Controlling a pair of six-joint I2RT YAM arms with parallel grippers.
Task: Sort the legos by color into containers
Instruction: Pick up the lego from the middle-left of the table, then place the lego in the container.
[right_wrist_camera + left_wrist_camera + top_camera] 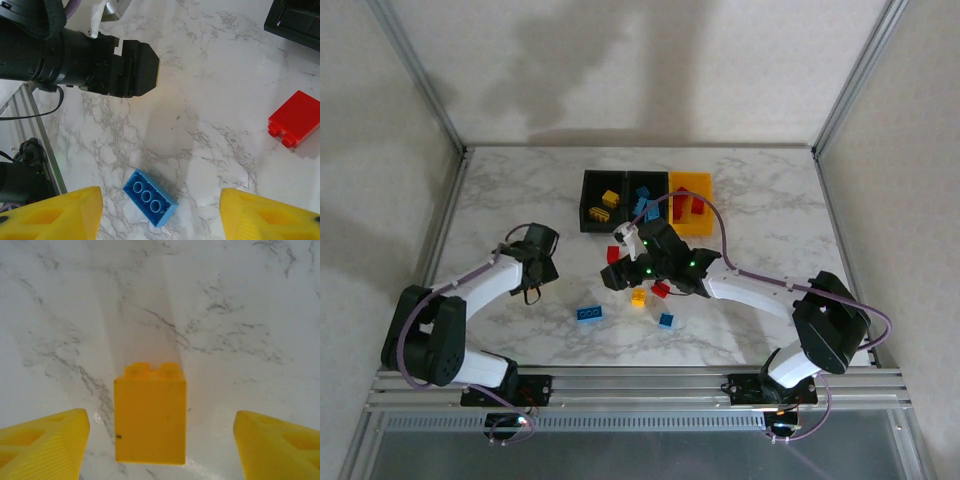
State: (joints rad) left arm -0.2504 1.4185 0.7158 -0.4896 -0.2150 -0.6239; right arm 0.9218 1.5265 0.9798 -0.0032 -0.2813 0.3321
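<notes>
On the overhead feed I saw the three bins (645,178) joined in a row by the middle of the worktop's (770,215) far edge. The left black bin (588,226) held yellow bricks (610,198). The middle black bin (646,180) held blue bricks (641,206). The yellow-orange bin (692,182) at the right end held red bricks (697,205). Loose bricks lay around the middle of the worktop, on my side of the bins. Among them were a long blue brick (588,313), a small blue brick (666,320), a loose yellow brick (638,296) and a loose red brick (660,290).

The left gripper (161,442) was over the left half of the worktop, well apart from the bins. On its wrist feed the fingers (45,445) were spread wide. A yellow brick (150,412) lay on its side on the marble between them, studs pointing away, touching neither finger.

The right gripper (160,215) hung over the middle of the worktop, just on the near side of the bins. Its fingers (272,215) were wide apart too and held nothing. On its wrist feed the long blue brick lay on the marble between them — hollow side up, clear of both. A tipped red brick (294,119) lay on its side off to the right, and the left arm's black end (100,60) showed at the upper left.
</notes>
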